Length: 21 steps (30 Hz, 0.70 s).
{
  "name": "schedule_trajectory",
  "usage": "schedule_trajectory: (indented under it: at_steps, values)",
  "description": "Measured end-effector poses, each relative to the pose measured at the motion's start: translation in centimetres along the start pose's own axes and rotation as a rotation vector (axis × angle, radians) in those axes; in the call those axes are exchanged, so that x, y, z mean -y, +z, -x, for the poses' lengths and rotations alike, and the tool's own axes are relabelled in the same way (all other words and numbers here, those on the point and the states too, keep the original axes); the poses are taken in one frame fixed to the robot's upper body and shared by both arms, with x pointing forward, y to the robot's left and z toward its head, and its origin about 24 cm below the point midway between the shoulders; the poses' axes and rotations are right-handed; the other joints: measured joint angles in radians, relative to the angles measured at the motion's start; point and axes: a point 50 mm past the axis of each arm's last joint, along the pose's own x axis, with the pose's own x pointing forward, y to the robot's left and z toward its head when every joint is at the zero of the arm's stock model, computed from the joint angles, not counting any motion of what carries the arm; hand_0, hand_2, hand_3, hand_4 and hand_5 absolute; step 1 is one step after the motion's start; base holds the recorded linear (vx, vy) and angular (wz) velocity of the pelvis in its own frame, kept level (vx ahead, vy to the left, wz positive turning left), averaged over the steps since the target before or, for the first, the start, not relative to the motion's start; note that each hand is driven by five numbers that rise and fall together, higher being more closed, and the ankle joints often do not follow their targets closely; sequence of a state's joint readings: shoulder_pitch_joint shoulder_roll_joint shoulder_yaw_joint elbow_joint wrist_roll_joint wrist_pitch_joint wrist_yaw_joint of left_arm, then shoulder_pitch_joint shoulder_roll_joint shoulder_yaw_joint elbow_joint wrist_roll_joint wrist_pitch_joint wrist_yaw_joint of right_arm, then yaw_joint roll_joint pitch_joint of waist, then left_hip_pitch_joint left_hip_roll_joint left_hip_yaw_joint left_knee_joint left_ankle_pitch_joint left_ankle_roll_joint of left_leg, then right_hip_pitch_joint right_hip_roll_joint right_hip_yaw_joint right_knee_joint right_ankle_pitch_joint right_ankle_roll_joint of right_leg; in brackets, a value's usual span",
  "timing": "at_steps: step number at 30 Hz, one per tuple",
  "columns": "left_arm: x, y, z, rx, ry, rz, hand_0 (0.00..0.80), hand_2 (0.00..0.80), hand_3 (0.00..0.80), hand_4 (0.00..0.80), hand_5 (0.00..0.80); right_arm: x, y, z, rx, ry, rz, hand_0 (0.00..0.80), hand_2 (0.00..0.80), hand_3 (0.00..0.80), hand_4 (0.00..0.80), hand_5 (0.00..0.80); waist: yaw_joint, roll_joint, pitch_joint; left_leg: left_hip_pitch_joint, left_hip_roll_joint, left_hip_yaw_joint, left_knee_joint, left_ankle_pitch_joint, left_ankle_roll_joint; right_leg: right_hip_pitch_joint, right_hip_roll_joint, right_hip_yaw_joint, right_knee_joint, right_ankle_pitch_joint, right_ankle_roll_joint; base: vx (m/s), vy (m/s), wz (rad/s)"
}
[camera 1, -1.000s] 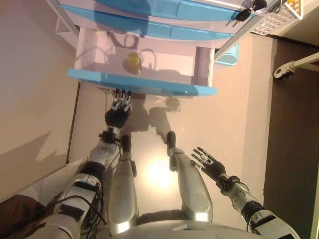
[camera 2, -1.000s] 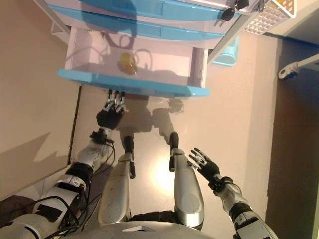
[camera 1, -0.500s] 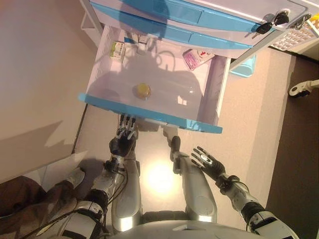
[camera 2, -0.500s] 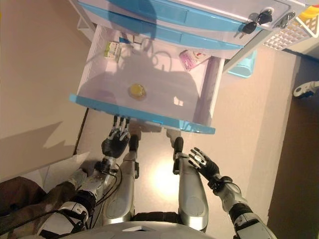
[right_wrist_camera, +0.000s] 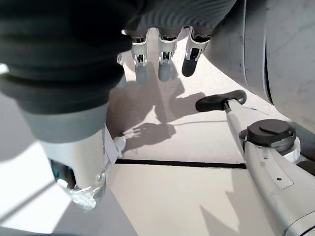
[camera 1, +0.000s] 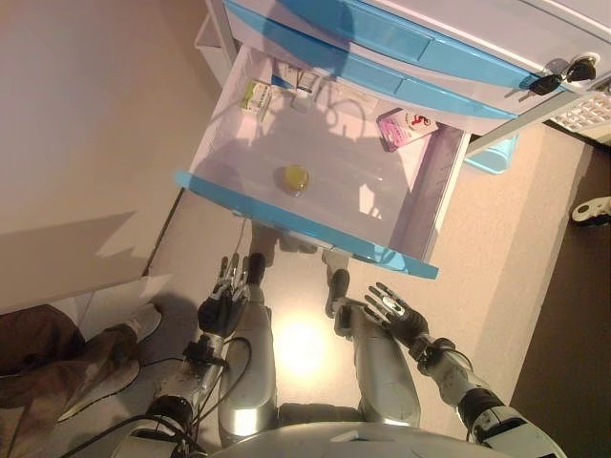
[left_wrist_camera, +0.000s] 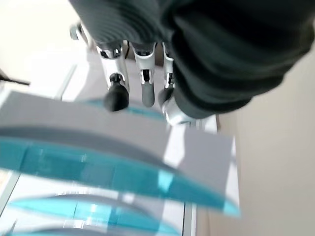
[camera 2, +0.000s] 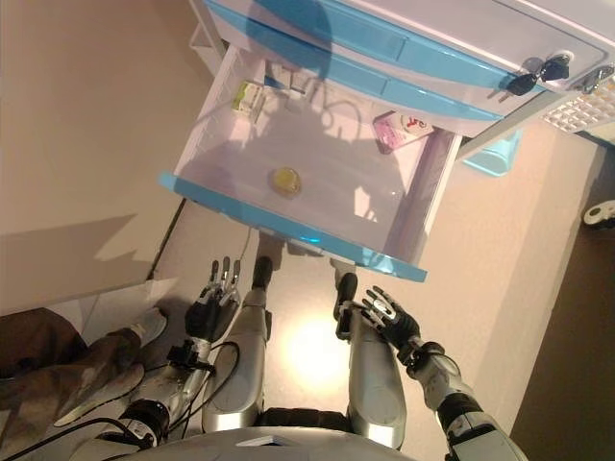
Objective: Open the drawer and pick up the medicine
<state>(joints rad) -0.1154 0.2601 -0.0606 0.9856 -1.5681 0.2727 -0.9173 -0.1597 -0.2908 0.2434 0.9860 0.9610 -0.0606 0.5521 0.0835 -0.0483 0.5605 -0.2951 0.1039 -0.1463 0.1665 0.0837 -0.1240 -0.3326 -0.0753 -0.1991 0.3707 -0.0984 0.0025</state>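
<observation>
Drawer (camera 1: pixel 315 186) stands open beyond both hands' relaxed, empty fingers; next, left hand (camera 1: pixel 221 303) draws back from the drawer.

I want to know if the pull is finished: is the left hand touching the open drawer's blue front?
Apart. In the left eye view the left hand sits below the blue drawer front, with bare floor between them.

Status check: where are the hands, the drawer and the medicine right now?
Left hand open below the drawer, touching nothing. Right hand open, idle. Drawer open; pink medicine box and green box at its back. Nothing blocking.
</observation>
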Motion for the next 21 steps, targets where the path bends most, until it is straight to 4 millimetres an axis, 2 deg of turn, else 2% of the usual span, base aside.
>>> schedule_trajectory:
  at_steps: [8, 12, 16, 19, 21]
  values:
    - [-2.5, 1.4, 2.5, 0.058, 0.293, -0.009, 0.000, 0.000, 0.000, 0.000, 0.000, 3.5, -1.1, 2.1, -0.019, -0.235, -0.154, 0.000, 0.000, 0.000, 0.000, 0.000, -0.002, 0.003, -0.002, 0.052, 0.000, 0.007, -0.017, 0.000, 0.001, 0.044, -0.003, 0.004, -0.005, -0.002, 0.002, 0.035, 0.034, 0.00]
    - [-3.3, 1.5, 3.6, 0.048, 0.382, -0.054, 0.000, 0.000, 0.000, 0.000, 0.000, 5.7, -2.5, 4.2, -0.056, -0.446, -0.307, 0.000, 0.000, 0.000, 0.000, 0.000, -0.002, 0.021, -0.019, 0.093, 0.001, 0.018, -0.036, -0.002, -0.001, 0.077, -0.003, 0.015, -0.016, -0.004, 0.004, 0.088, 0.010, -0.05]
    - [-4.0, 1.5, 5.5, 0.055, 0.464, -0.102, 0.000, 0.000, 0.000, 0.000, 0.000, 7.8, -3.8, 7.0, -0.017, -0.670, -0.394, 0.000, 0.000, 0.000, 0.000, 0.000, -0.004, 0.035, -0.086, 0.118, 0.003, 0.024, -0.056, -0.002, -0.001, 0.100, 0.003, 0.021, -0.047, -0.002, 0.005, 0.117, -0.038, -0.05]
    - [-4.3, 1.6, 7.3, 0.073, 0.519, -0.108, 0.000, 0.000, 0.000, 0.000, 0.000, 9.7, -2.5, 9.8, 0.112, -0.819, -0.369, 0.000, 0.000, 0.000, 0.000, 0.000, -0.009, 0.027, -0.137, 0.155, 0.004, 0.027, -0.075, -0.010, 0.003, 0.151, 0.008, 0.023, -0.097, 0.005, 0.017, 0.102, -0.022, -0.02]
    - [-4.3, 2.0, 8.5, 0.075, 0.546, -0.142, 0.000, 0.000, 0.000, 0.000, 0.000, 10.1, 0.1, 10.8, 0.260, -0.863, -0.311, 0.000, 0.000, 0.000, 0.000, 0.000, -0.012, 0.010, -0.154, 0.173, 0.004, 0.037, -0.079, -0.014, 0.007, 0.178, 0.010, 0.028, -0.129, 0.014, 0.025, 0.090, 0.022, -0.07]
